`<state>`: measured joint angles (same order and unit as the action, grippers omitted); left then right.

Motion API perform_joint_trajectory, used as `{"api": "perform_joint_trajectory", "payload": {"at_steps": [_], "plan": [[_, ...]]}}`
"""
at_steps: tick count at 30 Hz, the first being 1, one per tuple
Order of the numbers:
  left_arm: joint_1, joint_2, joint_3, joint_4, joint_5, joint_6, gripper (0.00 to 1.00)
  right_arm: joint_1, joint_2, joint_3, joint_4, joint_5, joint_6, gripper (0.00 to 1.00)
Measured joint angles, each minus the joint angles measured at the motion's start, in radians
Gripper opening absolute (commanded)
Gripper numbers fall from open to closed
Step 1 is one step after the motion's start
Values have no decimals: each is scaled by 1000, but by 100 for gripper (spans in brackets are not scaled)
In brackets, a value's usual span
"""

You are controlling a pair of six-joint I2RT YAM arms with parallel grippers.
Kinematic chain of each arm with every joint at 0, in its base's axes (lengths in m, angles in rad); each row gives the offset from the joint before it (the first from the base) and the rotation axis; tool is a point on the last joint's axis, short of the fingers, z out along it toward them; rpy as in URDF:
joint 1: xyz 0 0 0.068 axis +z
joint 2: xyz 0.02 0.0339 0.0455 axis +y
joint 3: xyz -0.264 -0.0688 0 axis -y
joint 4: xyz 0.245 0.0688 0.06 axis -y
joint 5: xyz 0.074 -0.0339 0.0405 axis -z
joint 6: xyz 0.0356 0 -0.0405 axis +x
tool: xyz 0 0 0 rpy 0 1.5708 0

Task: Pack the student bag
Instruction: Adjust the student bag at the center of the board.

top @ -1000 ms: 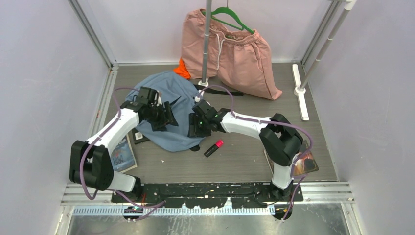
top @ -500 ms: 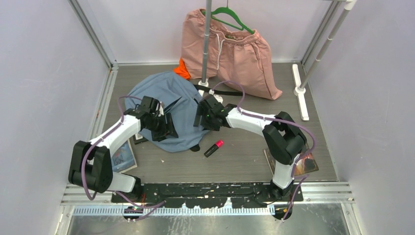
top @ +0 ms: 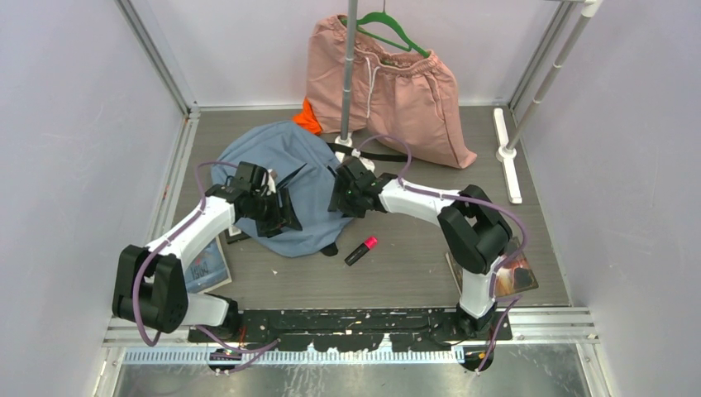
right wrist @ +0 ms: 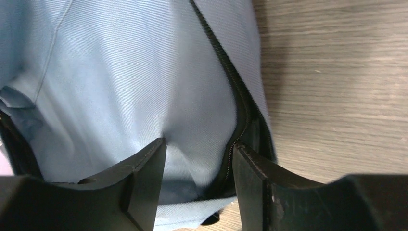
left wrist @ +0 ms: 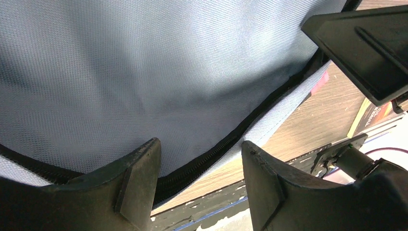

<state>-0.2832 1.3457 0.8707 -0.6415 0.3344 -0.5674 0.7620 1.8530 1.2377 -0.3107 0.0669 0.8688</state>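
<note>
Woodgrain table (top: 413,269) bears the rounded woven student bag (top: 289,161); left pincer (left wrist: 199,144) and right pincer (right wrist: 198,145) gape released.

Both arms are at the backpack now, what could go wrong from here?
1. The right gripper stands open over the zipper of the grey-blue backpack; closing may catch only loose outer fabric, not the opening's edge.
2. The left gripper is open at the near zipper edge; pulling may drag the bag onto the pink marker beside it.
</note>
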Motion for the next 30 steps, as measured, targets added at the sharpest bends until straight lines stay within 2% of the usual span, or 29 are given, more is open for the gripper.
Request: {"api": "perform_joint_trajectory", "payload": {"at_steps": [2, 5, 6, 13, 20, 26, 30], "plan": [[0, -3, 0, 1, 5, 0, 63, -9, 17, 19, 6, -36, -1, 54], [0, -25, 0, 2, 12, 0, 64, -21, 42, 54, 18, -98, -10, 13], [0, -40, 0, 2, 16, 0, 64, -24, 52, 72, 19, -121, -11, 3], [0, -147, 23, 0, 25, 2, 65, -27, 97, 226, 30, -236, -21, 1], [0, -186, 50, -6, 26, 33, 75, -27, 107, 378, 107, -360, -8, 1], [-3, -250, 64, -17, 24, 64, 79, -32, 108, 432, 126, -406, 43, 1], [-46, -286, 108, -29, -24, 106, 79, -33, 113, 430, 130, -410, 79, 1]]}}
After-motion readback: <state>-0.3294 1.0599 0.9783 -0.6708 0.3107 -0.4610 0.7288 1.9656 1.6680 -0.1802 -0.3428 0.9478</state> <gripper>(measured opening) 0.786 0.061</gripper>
